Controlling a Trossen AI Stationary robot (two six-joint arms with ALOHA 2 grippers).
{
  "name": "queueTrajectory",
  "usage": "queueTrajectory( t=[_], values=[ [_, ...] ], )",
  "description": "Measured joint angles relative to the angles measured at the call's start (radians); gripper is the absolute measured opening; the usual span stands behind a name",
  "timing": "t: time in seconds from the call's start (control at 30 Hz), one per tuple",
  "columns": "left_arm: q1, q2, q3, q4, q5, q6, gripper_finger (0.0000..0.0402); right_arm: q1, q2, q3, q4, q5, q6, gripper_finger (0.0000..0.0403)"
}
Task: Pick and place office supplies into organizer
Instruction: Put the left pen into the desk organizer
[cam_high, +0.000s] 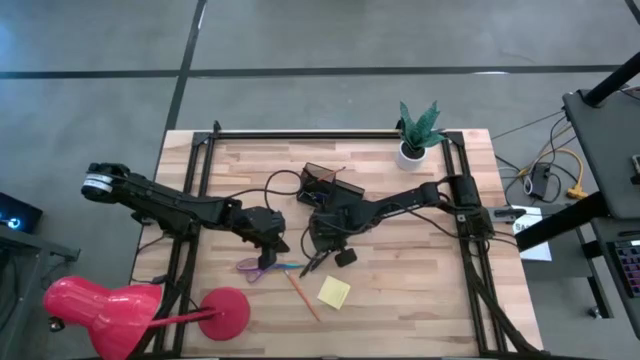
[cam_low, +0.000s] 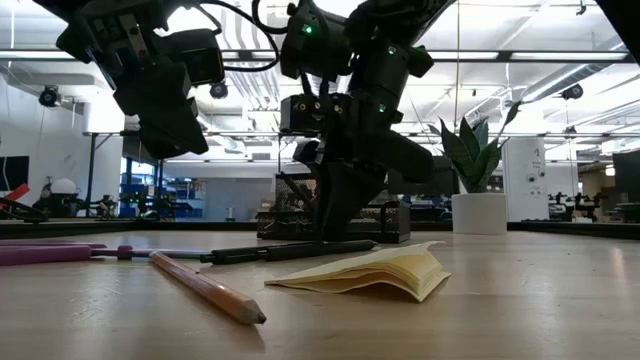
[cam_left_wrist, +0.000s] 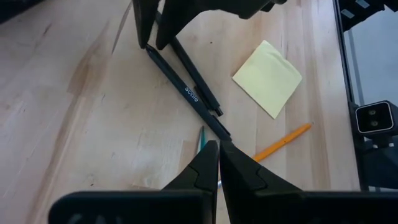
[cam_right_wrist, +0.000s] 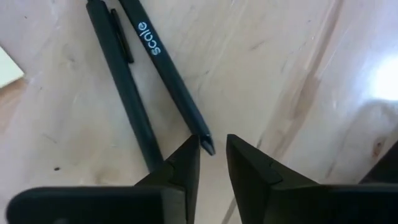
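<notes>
pens (cam_right_wrist: 134, 87) beside sticky-note pad (cam_high: 334, 292)

The worktop (cam_right_wrist: 298, 74) is pale, smooth-grained wood; two pens (cam_right_wrist: 168, 81) look like matt black plastic, the sticky-note pad (cam_left_wrist: 267, 78) is dull yellow paper, and the pencil (cam_low: 205, 287) is orange-painted wood.

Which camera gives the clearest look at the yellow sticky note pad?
The left wrist view: the sticky note pad shows whole and unobstructed. The high view shows it small, the low view edge-on, and the right wrist view only a corner.
</notes>
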Motion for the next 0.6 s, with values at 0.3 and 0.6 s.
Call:
queueTrajectory(
  t=[0.3, 0.6],
  values=[
    [0.0, 0.0, 0.0, 0.0, -0.005, 0.0, 0.0, -0.014, 0.0, -0.01, 0.012, -0.008, -0.019, 0.0056],
    [0.001, 0.0, 0.0, 0.0, -0.017, 0.0, 0.0, -0.013, 0.0, -0.025, 0.014, -0.018, -0.036, 0.0028]
  ],
)
